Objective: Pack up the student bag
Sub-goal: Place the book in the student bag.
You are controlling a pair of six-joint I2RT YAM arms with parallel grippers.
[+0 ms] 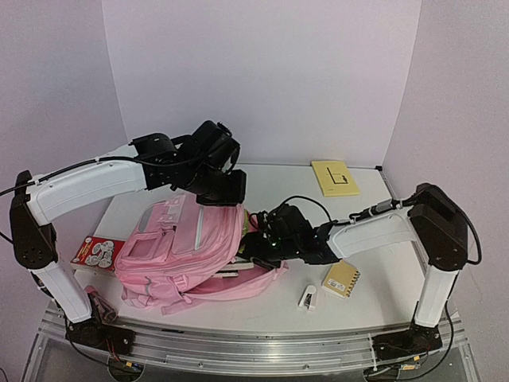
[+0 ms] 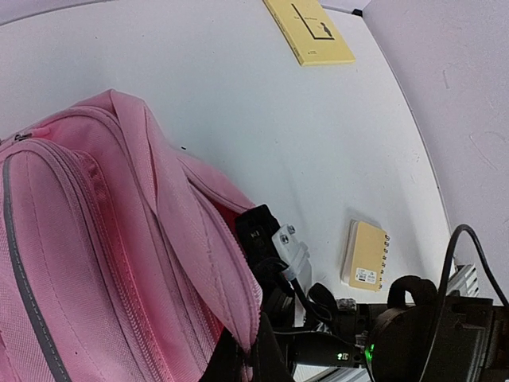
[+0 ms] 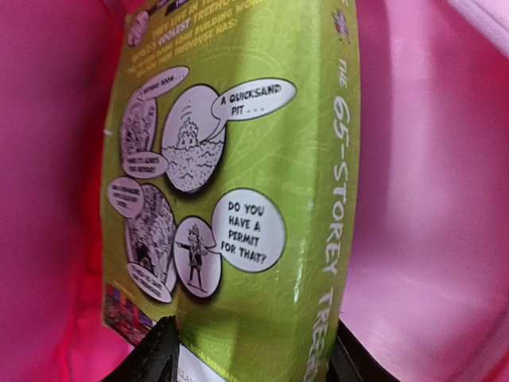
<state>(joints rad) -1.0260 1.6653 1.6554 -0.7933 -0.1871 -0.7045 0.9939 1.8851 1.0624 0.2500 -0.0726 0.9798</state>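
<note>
The student bag [image 1: 187,251] is a large pink backpack lying at centre-left of the table. My left gripper [image 1: 229,193] is shut on the bag's fabric edge at its top right and holds the flap up. In the left wrist view [image 2: 253,350] the pink flap [image 2: 199,255] is pinched between the jaws. My right gripper [image 1: 254,239] reaches into the bag's opening, opening around a green book [image 3: 238,175], "The 65-Storey Treehouse". In the right wrist view the gripper [image 3: 250,362] is around the book's lower end, with pink lining [image 3: 429,199] all around.
A yellow book [image 1: 335,177] lies at the back right. A small yellow spiral notebook [image 1: 341,279] and a white stapler-like item [image 1: 308,298] lie at the front right. A red card pack [image 1: 95,251] lies left of the bag.
</note>
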